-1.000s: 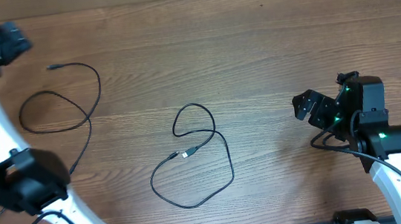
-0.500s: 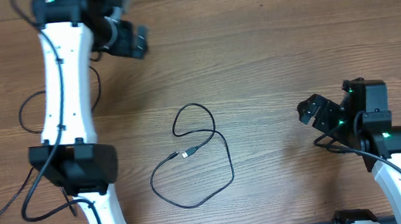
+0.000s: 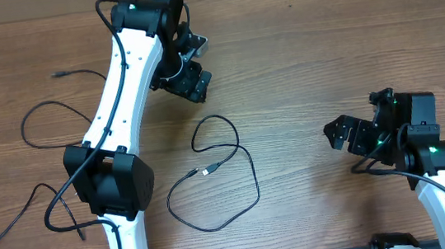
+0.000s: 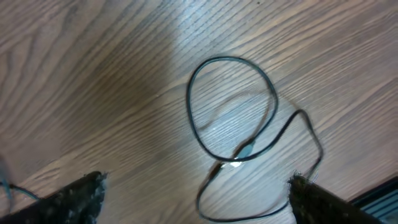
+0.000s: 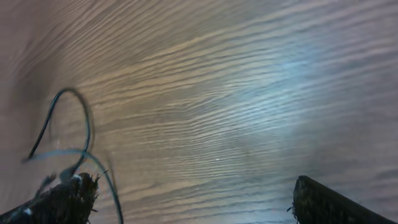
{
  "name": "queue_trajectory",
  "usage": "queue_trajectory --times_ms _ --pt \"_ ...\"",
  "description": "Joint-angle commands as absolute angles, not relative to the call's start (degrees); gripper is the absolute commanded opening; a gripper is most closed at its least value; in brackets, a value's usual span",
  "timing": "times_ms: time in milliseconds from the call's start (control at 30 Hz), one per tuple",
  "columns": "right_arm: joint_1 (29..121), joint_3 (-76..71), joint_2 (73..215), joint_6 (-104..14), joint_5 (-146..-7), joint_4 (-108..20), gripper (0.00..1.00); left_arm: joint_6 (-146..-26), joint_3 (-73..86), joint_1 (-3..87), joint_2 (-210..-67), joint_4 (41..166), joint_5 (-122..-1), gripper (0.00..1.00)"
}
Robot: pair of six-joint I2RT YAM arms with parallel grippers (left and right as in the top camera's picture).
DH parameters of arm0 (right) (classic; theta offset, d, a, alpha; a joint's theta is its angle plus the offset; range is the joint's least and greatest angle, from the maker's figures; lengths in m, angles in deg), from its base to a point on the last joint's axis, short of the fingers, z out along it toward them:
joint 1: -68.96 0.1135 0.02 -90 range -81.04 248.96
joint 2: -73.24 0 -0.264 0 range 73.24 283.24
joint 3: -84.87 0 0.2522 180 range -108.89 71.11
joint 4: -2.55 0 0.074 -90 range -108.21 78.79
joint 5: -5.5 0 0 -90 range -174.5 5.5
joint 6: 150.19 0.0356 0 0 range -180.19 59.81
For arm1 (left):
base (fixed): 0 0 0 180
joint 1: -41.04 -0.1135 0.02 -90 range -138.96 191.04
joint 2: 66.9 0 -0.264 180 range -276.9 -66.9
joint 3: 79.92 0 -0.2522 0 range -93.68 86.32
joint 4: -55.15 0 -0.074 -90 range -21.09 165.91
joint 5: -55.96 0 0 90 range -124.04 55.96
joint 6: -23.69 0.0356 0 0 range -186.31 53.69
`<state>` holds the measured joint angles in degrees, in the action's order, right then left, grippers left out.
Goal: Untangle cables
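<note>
A thin black cable point(image 3: 249, 180) lies looped in the table's middle, with a silvery plug end point(image 3: 207, 171) inside the loop. It also shows in the left wrist view point(image 4: 273, 99) and the right wrist view point(image 5: 87, 124). A second thin black cable point(image 3: 39, 111) lies at the far left, its plug point(image 3: 58, 74) pointing left. My left gripper point(image 3: 192, 74) hovers open and empty above and behind the middle cable. Its fingers spread wide in the left wrist view point(image 4: 199, 196). My right gripper point(image 3: 346, 132) is open and empty, right of the middle cable point(image 5: 193, 199).
The wooden table point(image 3: 299, 67) fills the view. The left arm's base point(image 3: 108, 182) stands between the two cables. Thicker black arm wires point(image 3: 17, 221) trail at the left front. The right arm's base point(image 3: 429, 161) is at the right front.
My left arm has swung from the far left corner across to the middle, above the looped cable. The right gripper has shifted slightly. The cables have not moved.
</note>
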<state>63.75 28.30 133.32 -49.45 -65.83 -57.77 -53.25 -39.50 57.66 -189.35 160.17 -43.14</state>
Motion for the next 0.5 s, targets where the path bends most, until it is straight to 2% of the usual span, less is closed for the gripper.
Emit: queue_trajectory --times_ms 0,67,133,167,367,400,467 --pt "63.59 28.28 133.1 -54.52 -61.87 -57.47 1.0 -54.34 -39.06 57.55 -189.42 160.0 -47.18 0.96" --pt "63.59 28.28 133.1 -54.5 -61.87 -57.86 1.0 -54.37 -39.06 57.57 -189.42 159.89 -47.97 0.94" --pt "63.59 28.28 133.1 -54.48 -61.87 -58.08 1.0 -54.34 -39.06 57.57 -189.42 159.95 -48.71 0.84" --pt "63.59 28.28 133.1 -54.48 -61.87 -58.1 1.0 -54.3 -39.04 57.62 -189.42 160.39 -48.71 0.72" --pt "63.59 28.28 133.12 -54.5 -61.89 -57.99 1.0 -54.54 -38.96 57.55 -189.42 164.89 -44.52 0.56" --pt "63.59 28.28 133.1 -54.5 -61.89 -57.75 1.0 -55.22 -38.96 57.53 -189.42 165.42 -43.03 0.43" --pt "63.59 28.28 133.1 -54.52 -61.89 -57.86 1.0 -55.22 -38.96 57.51 -189.35 165.53 -43.07 0.37"
